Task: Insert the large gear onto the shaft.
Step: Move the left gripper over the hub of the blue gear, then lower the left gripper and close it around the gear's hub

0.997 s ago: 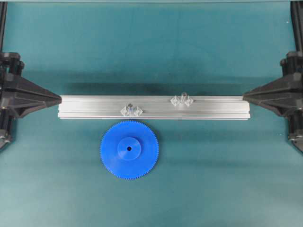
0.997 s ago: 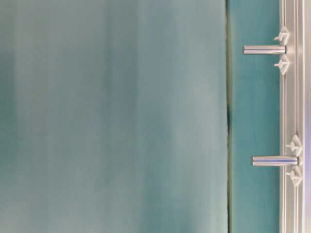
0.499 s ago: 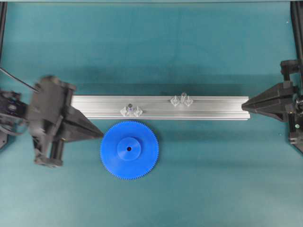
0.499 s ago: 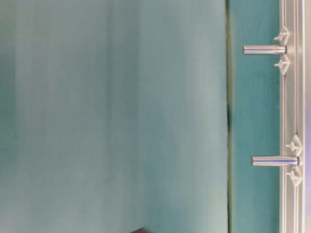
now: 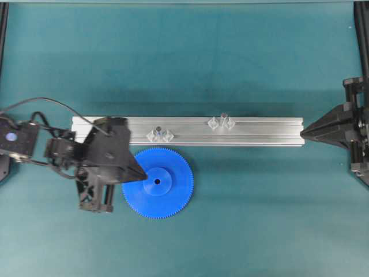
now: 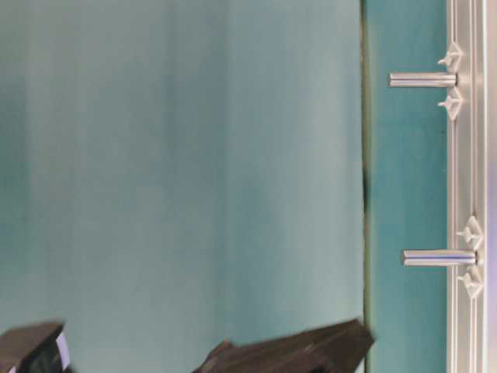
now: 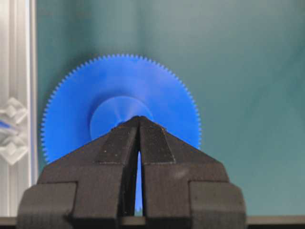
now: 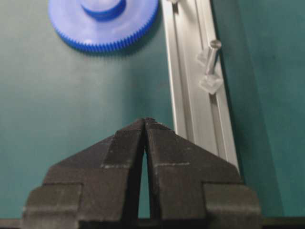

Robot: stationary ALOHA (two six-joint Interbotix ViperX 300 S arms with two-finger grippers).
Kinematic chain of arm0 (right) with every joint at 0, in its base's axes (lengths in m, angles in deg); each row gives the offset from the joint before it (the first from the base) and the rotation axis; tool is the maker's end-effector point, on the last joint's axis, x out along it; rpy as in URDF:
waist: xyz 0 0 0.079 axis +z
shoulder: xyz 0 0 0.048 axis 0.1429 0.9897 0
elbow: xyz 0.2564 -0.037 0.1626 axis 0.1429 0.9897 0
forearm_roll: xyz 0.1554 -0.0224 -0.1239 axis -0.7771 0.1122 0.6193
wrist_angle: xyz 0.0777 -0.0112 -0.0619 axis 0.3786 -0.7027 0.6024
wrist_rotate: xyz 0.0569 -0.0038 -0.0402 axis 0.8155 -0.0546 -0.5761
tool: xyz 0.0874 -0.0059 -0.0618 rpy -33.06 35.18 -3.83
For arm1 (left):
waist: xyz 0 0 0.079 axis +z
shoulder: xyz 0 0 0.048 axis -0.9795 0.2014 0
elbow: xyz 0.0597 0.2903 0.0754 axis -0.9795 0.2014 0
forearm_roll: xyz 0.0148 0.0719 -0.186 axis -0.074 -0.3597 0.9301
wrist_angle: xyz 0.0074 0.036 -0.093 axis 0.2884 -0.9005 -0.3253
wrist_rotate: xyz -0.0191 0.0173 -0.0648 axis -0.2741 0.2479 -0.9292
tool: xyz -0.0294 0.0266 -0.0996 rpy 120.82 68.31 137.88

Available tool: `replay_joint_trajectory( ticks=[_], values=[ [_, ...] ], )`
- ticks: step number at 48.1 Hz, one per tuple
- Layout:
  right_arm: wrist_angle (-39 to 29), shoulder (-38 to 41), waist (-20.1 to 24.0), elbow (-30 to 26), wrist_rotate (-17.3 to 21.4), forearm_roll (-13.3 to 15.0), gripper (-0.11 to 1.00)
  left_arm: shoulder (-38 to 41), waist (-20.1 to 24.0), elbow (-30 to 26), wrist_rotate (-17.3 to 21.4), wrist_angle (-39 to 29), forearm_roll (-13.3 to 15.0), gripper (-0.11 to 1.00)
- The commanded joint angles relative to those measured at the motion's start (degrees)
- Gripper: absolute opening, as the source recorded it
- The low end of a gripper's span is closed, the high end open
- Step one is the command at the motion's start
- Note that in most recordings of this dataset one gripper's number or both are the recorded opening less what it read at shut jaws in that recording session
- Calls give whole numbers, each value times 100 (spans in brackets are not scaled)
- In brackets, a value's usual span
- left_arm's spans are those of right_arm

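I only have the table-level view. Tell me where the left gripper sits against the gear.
Observer: Overhead, the left gripper has its tip over the large gear's left half, beside the hub.
Operator: Report its jaws.
Observer: The wrist view shows them shut, nothing between them.
Operator: Give me the gear's state.
Observer: It lies flat on the mat, in front of the rail, not on the shaft.
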Motion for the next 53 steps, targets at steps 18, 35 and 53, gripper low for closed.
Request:
replay_joint_trajectory(
  ticks=[18, 35, 53],
  values=[
    [-18, 246, 9, -79, 18, 9, 13, 650, -35, -738, 325, -694, -35, 27],
    [-53, 246, 105, -97, 9, 9, 13, 1107, 35, -800, 141, -492, -35, 87],
    [-70, 237, 158, -70, 18, 9, 13, 1652, 176, -923, 114, -475, -26, 90]
  ],
)
